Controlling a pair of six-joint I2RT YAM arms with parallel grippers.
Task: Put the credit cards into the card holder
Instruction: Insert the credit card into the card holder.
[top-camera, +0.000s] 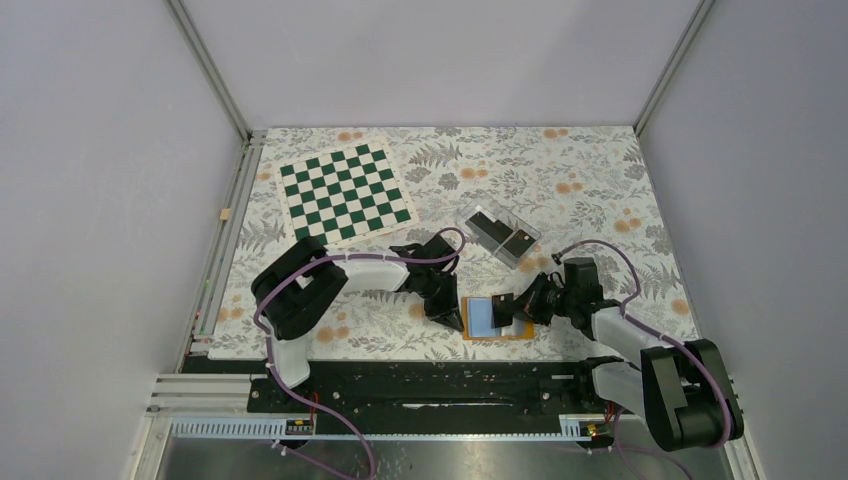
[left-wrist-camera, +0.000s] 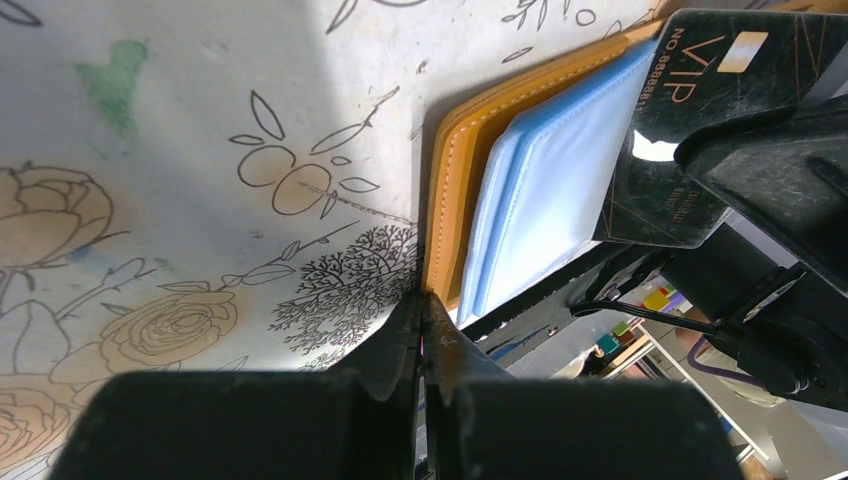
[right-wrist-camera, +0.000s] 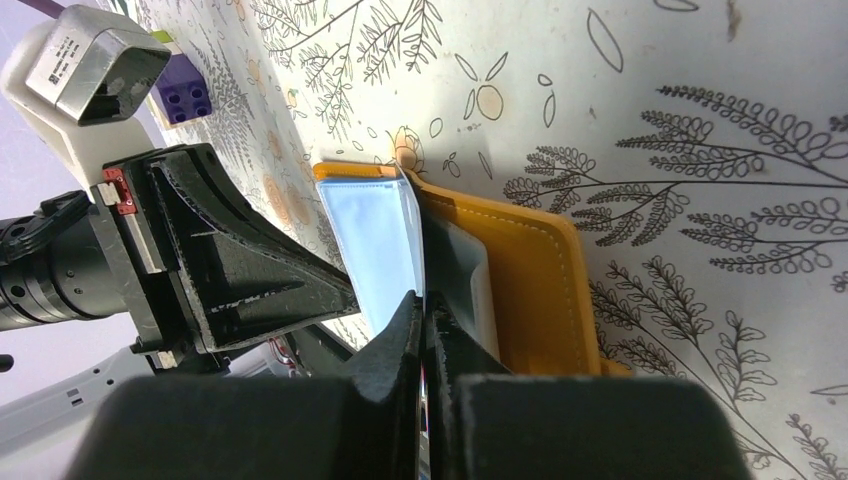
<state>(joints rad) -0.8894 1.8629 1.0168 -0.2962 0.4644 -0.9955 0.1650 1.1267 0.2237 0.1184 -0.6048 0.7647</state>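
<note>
Here, the open orange card holder (top-camera: 484, 318) lies flat, blue pockets up. The left gripper (left-wrist-camera: 423, 310), jaws pressed together, touches its outer orange edge. The right gripper (right-wrist-camera: 421, 305) pinches a black credit card (left-wrist-camera: 700, 90) over its blue pocket. Beyond the holder, a clear box (top-camera: 470, 214) holds more black cards (top-camera: 489, 227).

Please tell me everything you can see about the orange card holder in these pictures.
The card holder is a small orange wallet, leather-like with pale stitching, lying open and flat on the flowered table near the front edge. Light blue pockets show inside. The shut left gripper touches its left edge; the right gripper holds a black card over the pockets.
</note>
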